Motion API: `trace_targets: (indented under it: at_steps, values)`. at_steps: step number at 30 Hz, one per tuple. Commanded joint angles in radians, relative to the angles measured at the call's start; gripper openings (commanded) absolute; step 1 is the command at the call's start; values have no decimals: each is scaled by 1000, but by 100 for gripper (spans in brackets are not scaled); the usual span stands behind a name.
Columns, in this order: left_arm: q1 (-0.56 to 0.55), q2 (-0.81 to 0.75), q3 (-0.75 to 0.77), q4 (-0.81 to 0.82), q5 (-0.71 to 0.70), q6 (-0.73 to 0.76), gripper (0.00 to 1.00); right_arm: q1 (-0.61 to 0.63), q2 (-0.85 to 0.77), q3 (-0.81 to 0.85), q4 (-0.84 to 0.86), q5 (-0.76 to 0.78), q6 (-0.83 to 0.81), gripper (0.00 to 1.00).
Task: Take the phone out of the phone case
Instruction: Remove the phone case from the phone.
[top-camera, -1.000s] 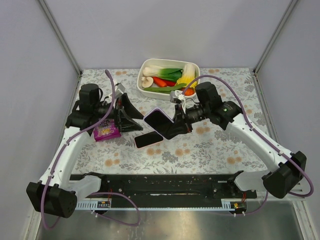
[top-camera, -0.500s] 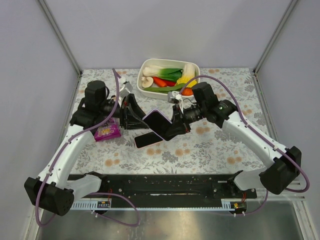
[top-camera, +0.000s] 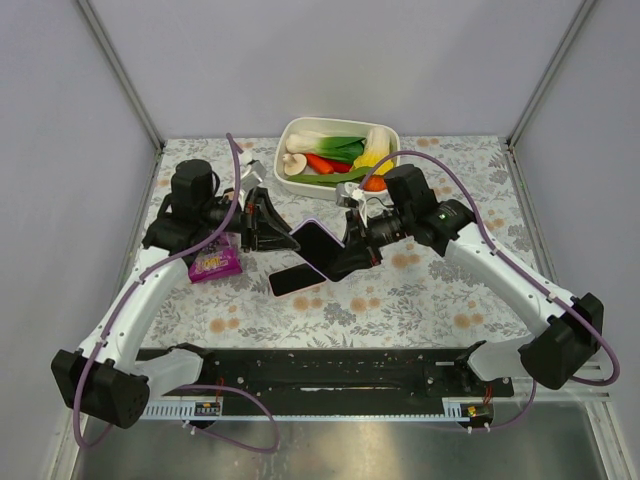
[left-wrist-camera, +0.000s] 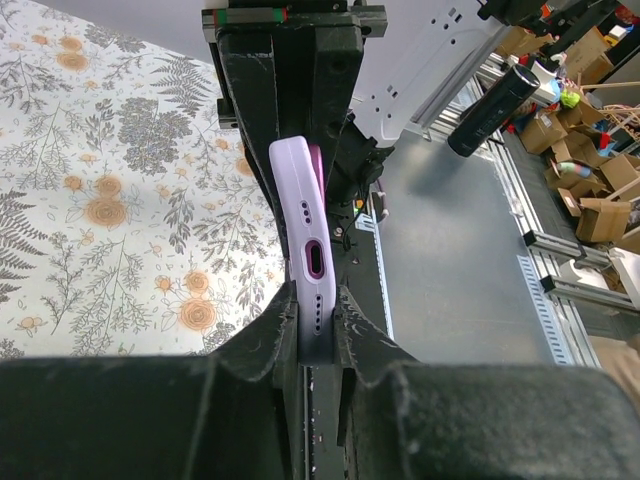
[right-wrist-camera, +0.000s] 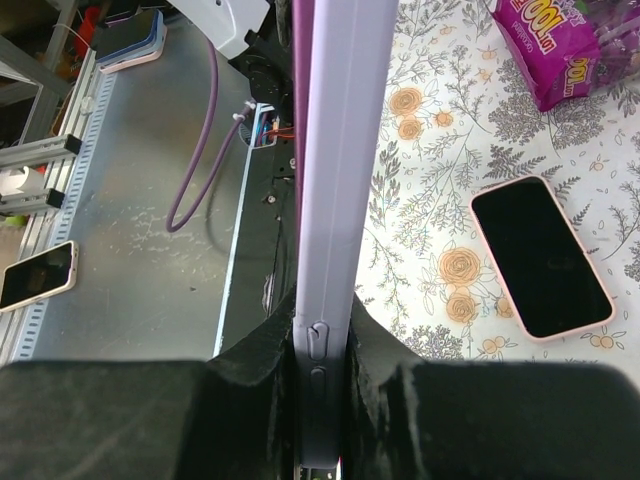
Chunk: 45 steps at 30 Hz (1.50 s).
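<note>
A phone with a dark screen sits in a lilac phone case, held tilted above the middle of the table. My left gripper is shut on the case's end; in the left wrist view its fingers pinch the port end of the case, and the left gripper shows no free gap. My right gripper is shut on the opposite part. The right wrist view shows the right gripper clamping the case by its button edge.
A second phone in a pink case lies screen-up on the floral cloth under the held one, also seen as the pink-cased phone. A purple snack packet lies left. A white tray of vegetables stands at the back.
My left gripper moved right to the phone's end and closed on it. The right gripper kept its grip and shifted slightly left with the phone.
</note>
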Motion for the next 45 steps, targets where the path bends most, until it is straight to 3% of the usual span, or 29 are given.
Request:
trace_targets:
  at_steps: [1, 16, 21, 23, 25, 30, 35, 39, 45]
  values:
    - [-25, -8, 15, 66, 297, 5, 0, -3, -10, 57, -1, -82, -63, 0]
    - [-171, -19, 181, -68, 303, 83, 0, -3, 41, 151, -133, -170, -174, 0]
    - [-235, -5, 242, -79, 296, 71, 0, -3, 52, 171, -162, -144, -188, 0]
    - [-231, -7, 256, -79, 215, 51, 0, -3, 47, 165, -158, -84, -185, 0]
    - [-215, -19, 236, -41, 115, 14, 7, -2, 36, 153, -142, -16, -163, 0]
    - [-148, -30, 133, 303, -26, -297, 47, -3, -1, 122, -62, 83, -79, 0]
    - [-120, -19, 141, 398, -137, -392, 73, -2, -8, 162, 16, 128, 31, 0]
    - [-61, -22, 149, 605, -195, -572, 84, -5, -11, 174, 112, 171, 126, 0]
    - [38, -28, 98, 771, -324, -714, 85, -23, 1, 219, 252, 127, 300, 0]
